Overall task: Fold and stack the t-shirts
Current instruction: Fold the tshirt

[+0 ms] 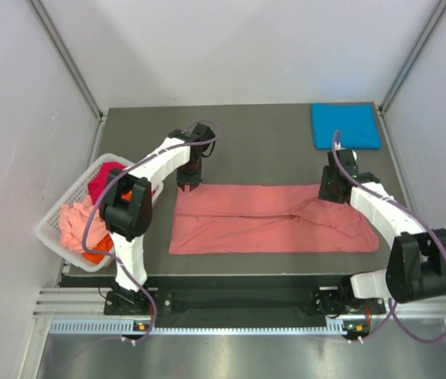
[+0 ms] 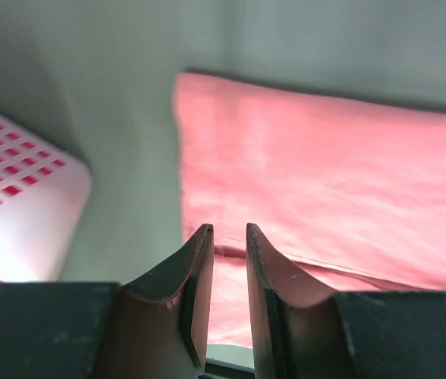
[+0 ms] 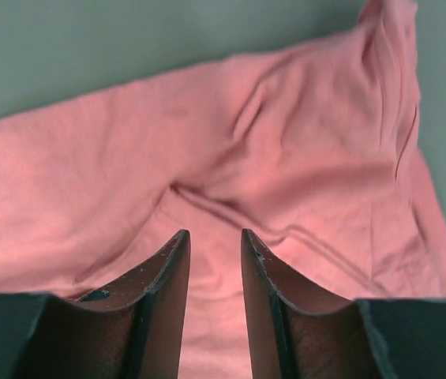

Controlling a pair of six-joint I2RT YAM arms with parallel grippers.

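Top external view: salmon-pink t-shirt [image 1: 270, 221] lies mid-table as a long band, apparently mid-fold. Left gripper [image 1: 189, 186] and right gripper [image 1: 331, 193] hover at its far edge, jaws slightly apart, empty. The next move likely calls for pinching one end and carrying it across.

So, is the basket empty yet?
No, the top view shows pale pink, magenta and orange t-shirts piled in the white basket.
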